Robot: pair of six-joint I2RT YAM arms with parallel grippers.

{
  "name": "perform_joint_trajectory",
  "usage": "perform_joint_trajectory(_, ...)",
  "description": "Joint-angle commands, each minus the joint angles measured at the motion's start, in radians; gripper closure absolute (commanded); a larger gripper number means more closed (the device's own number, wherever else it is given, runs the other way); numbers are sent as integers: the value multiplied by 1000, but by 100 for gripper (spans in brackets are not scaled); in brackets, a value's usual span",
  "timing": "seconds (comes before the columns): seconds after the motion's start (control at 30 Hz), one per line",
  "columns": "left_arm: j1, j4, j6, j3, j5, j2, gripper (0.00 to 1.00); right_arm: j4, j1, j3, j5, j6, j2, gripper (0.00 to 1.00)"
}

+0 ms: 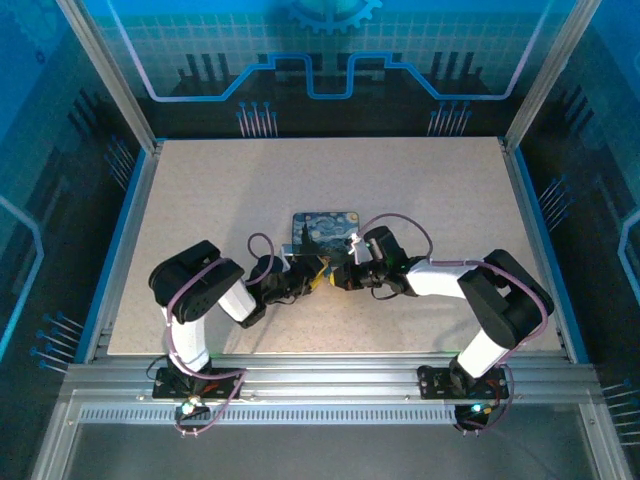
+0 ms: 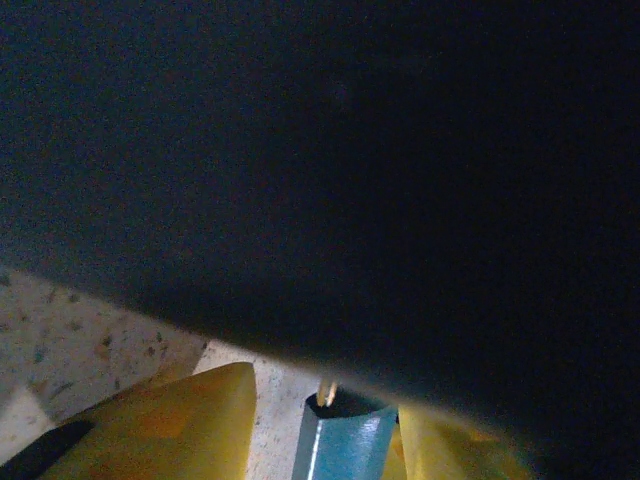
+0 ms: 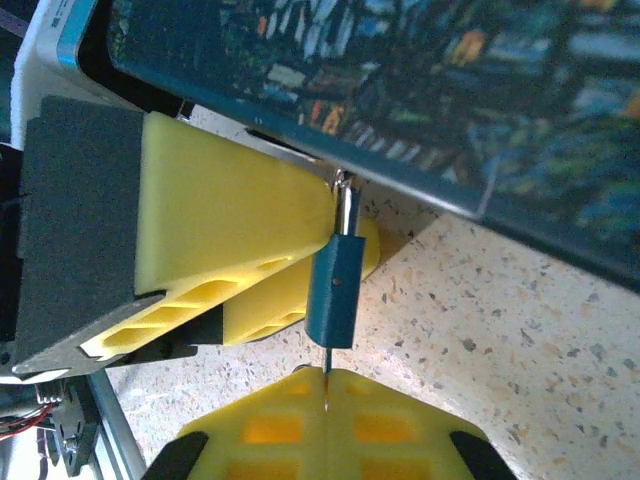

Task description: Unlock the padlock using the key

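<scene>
Starting with the top view: both pincers meet at the near edge of the tin box [image 1: 325,228], with the left pincer [image 1: 312,281] and right pincer [image 1: 342,278] just beside each other. Risk, as I judge it: the fingers crowd one spot, so a twist by either arm could knock the other or drag the box.

Left wrist view: the padlock [image 2: 340,445], blue-bodied, sits between the left pincer's fingers [image 2: 170,425]. Bare table [image 2: 60,350] shows between it and one finger, so this pincer stands part-open around it, not clamped. Risk: unbraced, the lock could swing when the key turns.

Right wrist view: the right pincer [image 3: 326,385] is closed tight on the key [image 3: 326,358]. The key's thin shaft runs straight up to the padlock's [image 3: 331,290] underside. The padlock hangs by its shackle [image 3: 345,205] from the box's edge, against the tip of a left finger [image 3: 230,220]. Risk: so thin a shaft could slip in the pads or bend off-axis. How deep the key is seated: cannot tell.
</scene>
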Motion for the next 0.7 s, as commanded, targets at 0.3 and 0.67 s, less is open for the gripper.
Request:
perform_joint_trajectory(0.3, -32, 34, -28, 12, 21, 33, 69, 83, 15, -11, -37, 82, -21, 100)
perform_joint_trajectory(0.67, -33, 41, -23, 8, 18, 29, 90, 66, -3, -32, -15, 86, -65, 91)
